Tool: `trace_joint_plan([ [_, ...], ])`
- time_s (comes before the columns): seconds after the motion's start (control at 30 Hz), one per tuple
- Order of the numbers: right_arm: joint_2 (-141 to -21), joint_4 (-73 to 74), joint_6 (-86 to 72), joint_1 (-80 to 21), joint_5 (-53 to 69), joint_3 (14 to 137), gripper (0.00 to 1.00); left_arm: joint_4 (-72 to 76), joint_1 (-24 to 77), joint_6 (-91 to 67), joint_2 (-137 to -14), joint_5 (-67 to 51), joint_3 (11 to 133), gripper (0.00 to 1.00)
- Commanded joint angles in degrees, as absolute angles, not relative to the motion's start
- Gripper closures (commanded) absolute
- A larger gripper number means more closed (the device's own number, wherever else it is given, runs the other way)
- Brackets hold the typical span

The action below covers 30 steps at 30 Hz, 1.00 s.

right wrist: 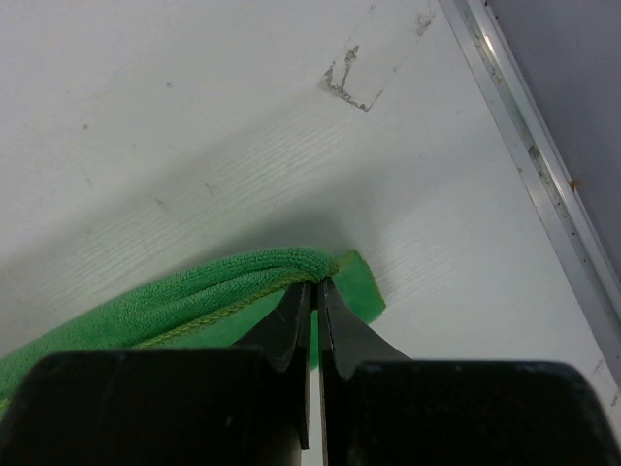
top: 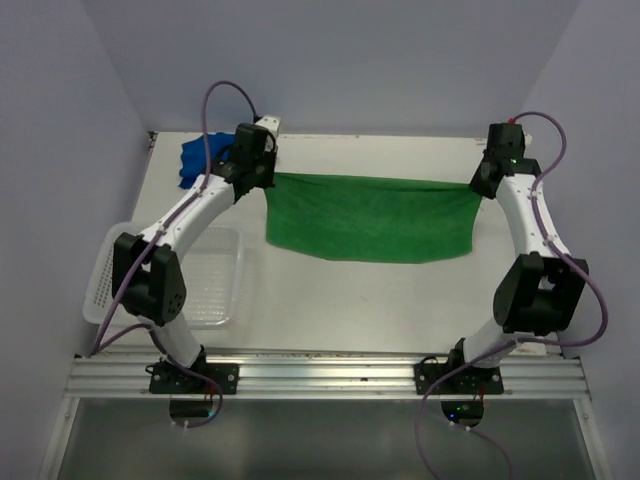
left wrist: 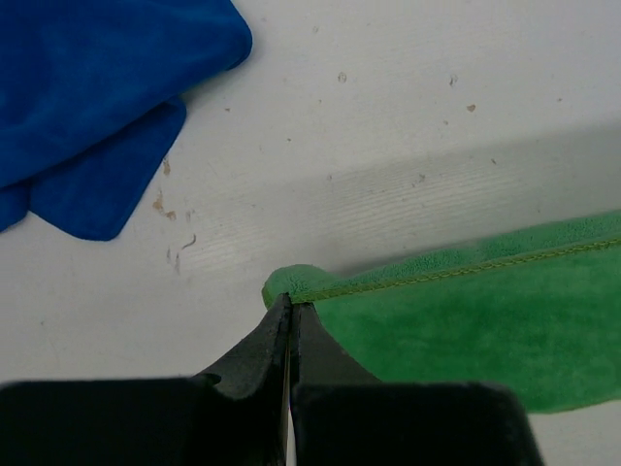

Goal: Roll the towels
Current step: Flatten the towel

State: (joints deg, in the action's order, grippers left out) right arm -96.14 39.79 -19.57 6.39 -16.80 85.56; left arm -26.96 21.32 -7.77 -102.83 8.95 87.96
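Note:
The green towel (top: 370, 220) hangs stretched between both grippers over the far half of the table. My left gripper (top: 262, 176) is shut on its far left corner (left wrist: 291, 283). My right gripper (top: 482, 185) is shut on its far right corner (right wrist: 320, 264). The towel's near edge sags toward the table. The blue towel (top: 196, 158) lies crumpled at the far left corner of the table, just left of my left gripper; it also shows in the left wrist view (left wrist: 87, 107).
A white perforated basket (top: 215, 280) stands at the left near side, partly under the left arm. The table's right edge has a metal rail (right wrist: 539, 165) by the wall. Grey walls close in on three sides.

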Motion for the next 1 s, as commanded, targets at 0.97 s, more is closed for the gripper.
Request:
trace_joint_plan([
  [0.97,-67.0,54.2,-22.5,6.9,-20.6,84.0,1.00,-27.7,21.2,-12.5,-67.4,8.8,74.3,1.00],
])
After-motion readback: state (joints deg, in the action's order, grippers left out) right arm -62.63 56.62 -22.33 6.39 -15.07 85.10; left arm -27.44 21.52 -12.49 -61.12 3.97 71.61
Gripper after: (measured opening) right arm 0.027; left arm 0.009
